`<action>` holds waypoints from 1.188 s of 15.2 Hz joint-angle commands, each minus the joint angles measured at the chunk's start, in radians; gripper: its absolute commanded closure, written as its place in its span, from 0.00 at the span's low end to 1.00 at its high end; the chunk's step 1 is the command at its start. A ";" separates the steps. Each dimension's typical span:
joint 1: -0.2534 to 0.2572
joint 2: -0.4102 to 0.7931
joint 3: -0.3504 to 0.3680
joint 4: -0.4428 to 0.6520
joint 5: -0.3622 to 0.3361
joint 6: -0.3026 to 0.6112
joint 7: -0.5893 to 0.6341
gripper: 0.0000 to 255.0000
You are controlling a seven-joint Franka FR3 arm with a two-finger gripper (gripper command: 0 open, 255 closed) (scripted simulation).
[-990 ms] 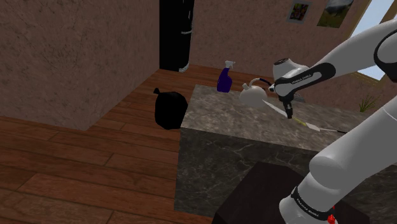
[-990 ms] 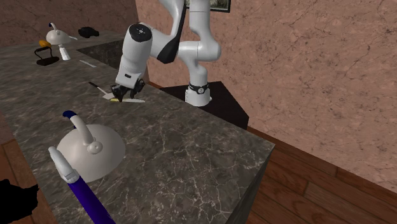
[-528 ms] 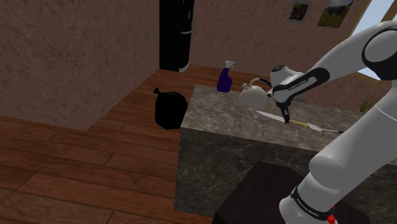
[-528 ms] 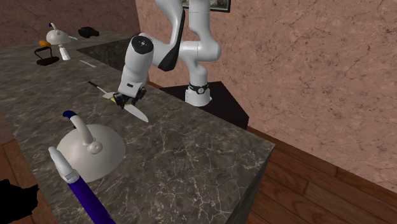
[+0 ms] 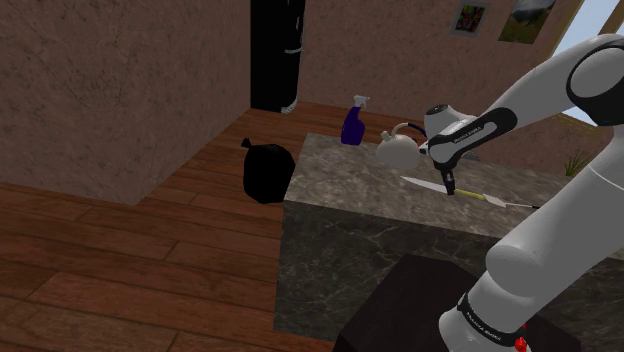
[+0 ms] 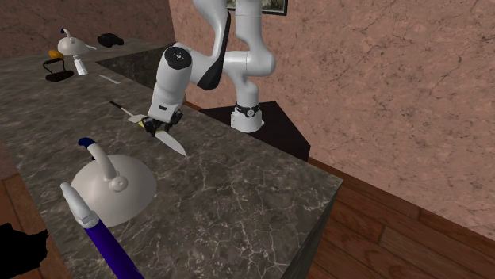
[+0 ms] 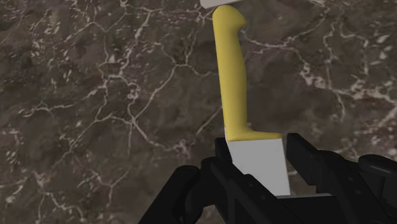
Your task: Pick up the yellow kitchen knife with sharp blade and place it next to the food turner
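Observation:
The knife has a yellow handle (image 7: 234,76) and a pale blade (image 7: 261,162). My gripper (image 7: 257,173) is shut on the blade just behind the handle. In the second exterior view the gripper (image 6: 161,125) holds the knife (image 6: 171,142) low over the dark marble counter (image 6: 238,182), blade slanting toward the front edge. In the shoulder view the blade (image 5: 420,183) sticks out from the gripper (image 5: 450,189) toward that view's left. The food turner (image 6: 124,110), thin with a black handle and white end, lies just beyond the knife's handle end.
A white kettle (image 6: 111,190) and a blue spray bottle (image 6: 103,238) stand at the near end of the counter. Another kettle (image 6: 71,45) and a black item (image 6: 109,39) are far back. A black bag (image 5: 267,170) sits on the wooden floor.
A second ago the knife lay flat under the gripper. The blade has since swung round to point toward the counter's front edge; over the last half second almost nothing moved.

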 commanded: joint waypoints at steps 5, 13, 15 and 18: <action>0.000 0.000 0.000 0.000 0.000 0.000 0.000 0.00; 0.036 -0.073 0.044 0.046 0.050 -0.134 -0.019 0.00; 0.036 -0.073 0.044 0.046 0.050 -0.134 -0.019 0.00; 0.036 -0.073 0.044 0.046 0.050 -0.134 -0.019 0.00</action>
